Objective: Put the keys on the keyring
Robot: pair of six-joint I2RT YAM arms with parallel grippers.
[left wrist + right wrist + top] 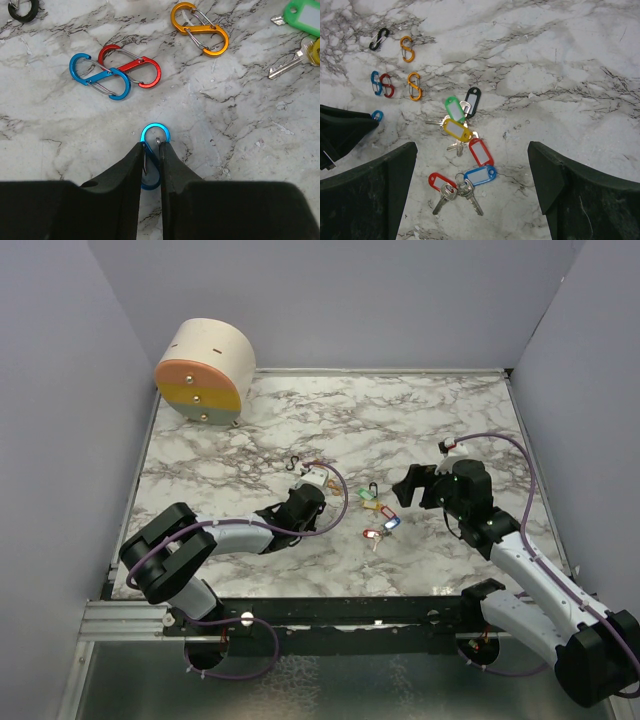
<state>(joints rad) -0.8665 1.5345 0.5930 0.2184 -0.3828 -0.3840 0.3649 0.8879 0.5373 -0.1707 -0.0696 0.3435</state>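
Note:
Several keys with oblong tags lie in a loose cluster (377, 515) on the marble table. The right wrist view shows the green (454, 107), black (472, 100), yellow (456, 129), blue (480, 175) and two red tags (480, 151). My right gripper (471, 147) is open above the cluster and holds nothing; in the top view it (408, 485) is right of the keys. My left gripper (152, 147) is shut on a blue S-shaped carabiner keyring (155, 136), low on the table, left of the keys (310, 490). A green tag (305, 17) and a key (287, 64) show at its far right.
Loose carabiners lie ahead of the left gripper: a blue and red crossed pair (115, 72), an orange one (200, 29) and a black one (22, 10). A round wooden box (205, 370) stands at the back left. Walls close in the table's sides and back.

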